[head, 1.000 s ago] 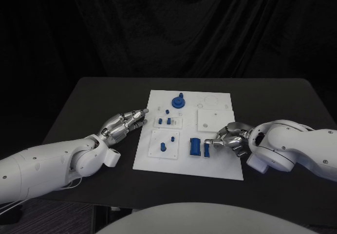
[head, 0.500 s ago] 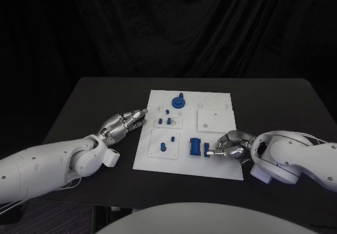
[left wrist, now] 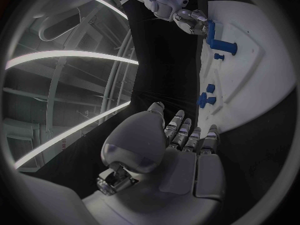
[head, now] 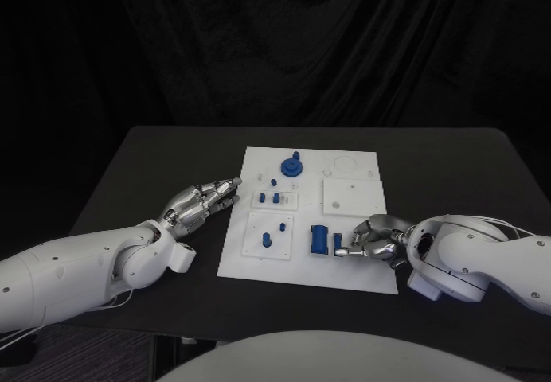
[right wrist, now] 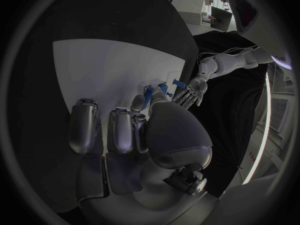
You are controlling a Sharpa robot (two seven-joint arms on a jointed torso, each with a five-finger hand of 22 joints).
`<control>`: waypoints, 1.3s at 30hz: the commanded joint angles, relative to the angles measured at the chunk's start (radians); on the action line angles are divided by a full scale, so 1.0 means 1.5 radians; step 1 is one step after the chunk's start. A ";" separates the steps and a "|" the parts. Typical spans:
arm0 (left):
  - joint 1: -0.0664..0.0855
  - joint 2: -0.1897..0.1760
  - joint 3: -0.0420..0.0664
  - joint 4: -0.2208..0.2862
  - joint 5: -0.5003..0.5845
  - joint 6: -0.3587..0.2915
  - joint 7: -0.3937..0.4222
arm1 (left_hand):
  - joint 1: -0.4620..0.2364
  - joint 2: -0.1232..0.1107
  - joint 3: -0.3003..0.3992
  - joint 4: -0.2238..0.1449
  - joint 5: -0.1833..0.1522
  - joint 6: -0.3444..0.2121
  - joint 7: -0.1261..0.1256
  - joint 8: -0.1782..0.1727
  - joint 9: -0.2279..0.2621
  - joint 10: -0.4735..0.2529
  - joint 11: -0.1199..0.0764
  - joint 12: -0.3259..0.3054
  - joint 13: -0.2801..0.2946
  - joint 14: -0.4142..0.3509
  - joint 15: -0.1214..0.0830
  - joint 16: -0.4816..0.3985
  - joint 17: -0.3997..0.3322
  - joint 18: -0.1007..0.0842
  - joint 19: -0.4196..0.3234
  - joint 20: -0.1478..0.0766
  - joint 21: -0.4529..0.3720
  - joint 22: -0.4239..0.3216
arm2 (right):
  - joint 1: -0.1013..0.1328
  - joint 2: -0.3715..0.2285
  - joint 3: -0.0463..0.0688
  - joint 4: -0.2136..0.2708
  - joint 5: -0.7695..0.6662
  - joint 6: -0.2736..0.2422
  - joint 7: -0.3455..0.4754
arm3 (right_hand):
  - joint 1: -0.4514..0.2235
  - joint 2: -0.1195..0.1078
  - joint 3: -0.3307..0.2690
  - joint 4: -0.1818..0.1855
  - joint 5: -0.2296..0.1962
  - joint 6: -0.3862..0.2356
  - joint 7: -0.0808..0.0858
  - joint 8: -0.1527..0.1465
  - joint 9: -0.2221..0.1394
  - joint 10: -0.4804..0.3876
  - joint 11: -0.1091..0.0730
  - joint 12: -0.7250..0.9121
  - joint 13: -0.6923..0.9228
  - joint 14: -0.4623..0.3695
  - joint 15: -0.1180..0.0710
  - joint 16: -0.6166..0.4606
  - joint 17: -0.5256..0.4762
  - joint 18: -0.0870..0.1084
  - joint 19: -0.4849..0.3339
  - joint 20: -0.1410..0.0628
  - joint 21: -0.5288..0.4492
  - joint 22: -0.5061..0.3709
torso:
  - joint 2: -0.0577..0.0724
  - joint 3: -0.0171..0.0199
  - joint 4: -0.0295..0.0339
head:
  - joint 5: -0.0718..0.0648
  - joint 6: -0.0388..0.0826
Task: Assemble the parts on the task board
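Note:
The white task board (head: 301,267) lies mid-table. On it are a round blue part (head: 293,166) at the back, small blue parts (head: 271,196) left of centre, and a blue block (head: 318,239) near the front. My right hand (head: 373,237) sits at the board's front right. Its fingertips pinch a narrow blue part (head: 338,242) beside the block. The left wrist view shows that hand (left wrist: 186,19) on the narrow part (left wrist: 210,29). My left hand (head: 205,201) hovers at the board's left edge, fingers straight, holding nothing.
A raised white square plate (head: 350,195) sits on the board's right half, just behind my right hand. The black table (head: 161,159) has bare room to the left, right and back of the board.
My right hand has shifted slightly toward the table's front and kept its fingers closed on the narrow blue part. The left hand has stayed still.

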 commanded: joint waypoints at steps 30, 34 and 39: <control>-0.007 0.003 0.000 -0.003 0.004 0.008 0.063 | 0.005 -0.001 0.002 -0.003 0.002 0.002 0.003 0.005 0.001 -0.001 0.002 0.003 0.001 -0.001 0.004 0.001 0.001 0.012 0.001 0.004 -0.001 0.000 | -0.004 0.012 0.000 -0.024 -0.009 -0.001 -0.006 | 0.070 0.005 0.005 -0.018 0.048 -0.011 -0.010 0.008 0.029 0.072 -0.008 0.002 0.176 0.033 -0.007 -0.001 -0.004 -0.005 0.011 -0.008 -0.002 0.120 | 0.000 0.0001 0.0001 | -0.001 0.000; -0.007 0.003 0.000 -0.003 0.004 0.007 0.065 | 0.006 -0.001 0.002 -0.004 0.003 0.002 0.003 0.005 0.001 -0.002 0.002 0.003 0.001 -0.001 0.003 0.001 0.001 0.012 0.002 0.004 -0.001 0.000 | -0.004 0.010 0.000 -0.021 -0.009 -0.005 -0.001 | 0.068 0.005 0.000 -0.012 0.032 -0.011 -0.009 0.007 0.032 0.072 -0.008 0.002 0.176 0.033 -0.007 -0.002 -0.005 -0.005 0.011 -0.008 -0.003 0.120 | 0.000 0.0000 0.0000 | 0.000 0.000; -0.007 0.000 0.000 0.001 0.004 0.002 0.074 | 0.007 -0.002 0.002 -0.004 0.003 0.005 0.004 0.005 0.001 -0.001 0.003 0.004 0.001 -0.001 0.003 0.001 0.001 0.012 0.002 0.003 -0.001 0.000 | -0.004 0.000 0.000 -0.010 -0.009 -0.059 0.039 | 0.059 0.001 -0.011 -0.002 -0.010 -0.004 -0.010 0.008 0.039 0.072 -0.008 0.002 0.176 0.034 -0.006 0.002 0.002 -0.006 0.013 -0.008 0.003 0.122 | 0.000 0.0001 0.0000 | 0.002 0.000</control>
